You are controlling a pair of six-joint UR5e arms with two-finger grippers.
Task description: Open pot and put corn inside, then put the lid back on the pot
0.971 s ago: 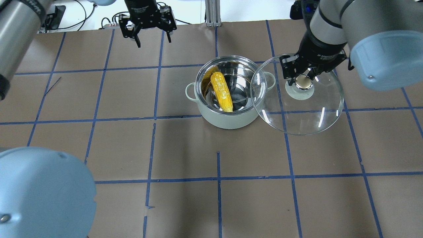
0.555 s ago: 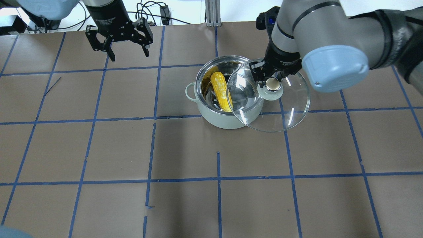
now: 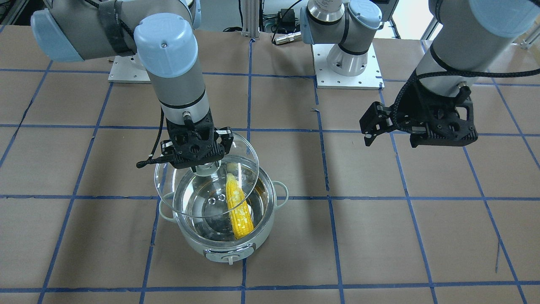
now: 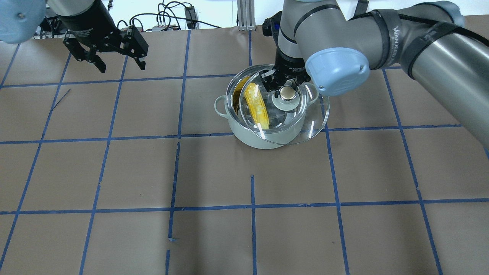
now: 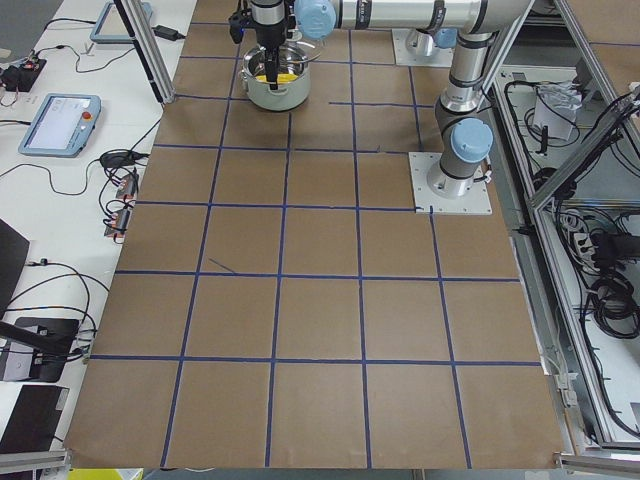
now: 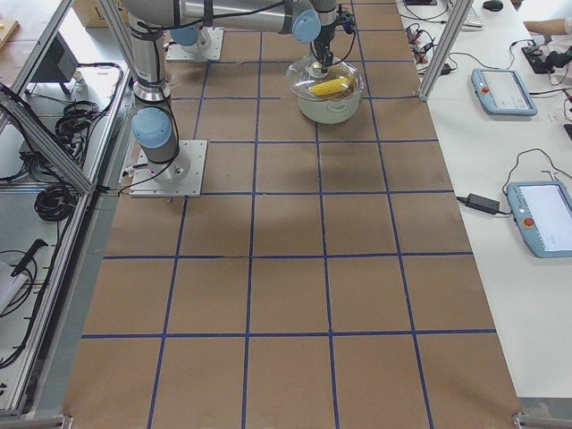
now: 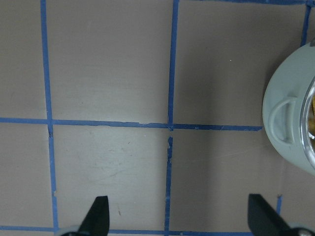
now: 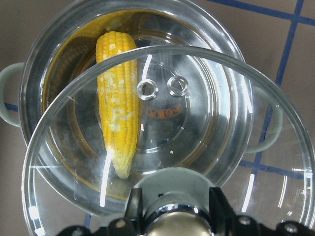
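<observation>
The pale grey-white pot [image 4: 244, 137] stands at the table's middle back, open, with the yellow corn [image 4: 255, 104] lying inside against its steel wall. My right gripper [image 4: 286, 88] is shut on the knob [image 4: 287, 93] of the clear glass lid [image 4: 315, 122]. It holds the lid just above the pot, shifted toward my right, not seated on the rim. The right wrist view shows the corn [image 8: 118, 113] through the lid [image 8: 275, 147]. My left gripper [image 4: 122, 68] is open and empty, far left of the pot above the table.
Brown table cover with a grid of blue tape lines [image 4: 179, 133]. The arm bases [image 3: 346, 59] stand at the robot's side. The left wrist view shows the pot's side handle [image 7: 283, 120] at its right edge. Cables lie beyond the far edge [image 4: 172, 19].
My right gripper has carried the lid leftward from beside the pot to over its opening. My left arm has moved left, still open.
</observation>
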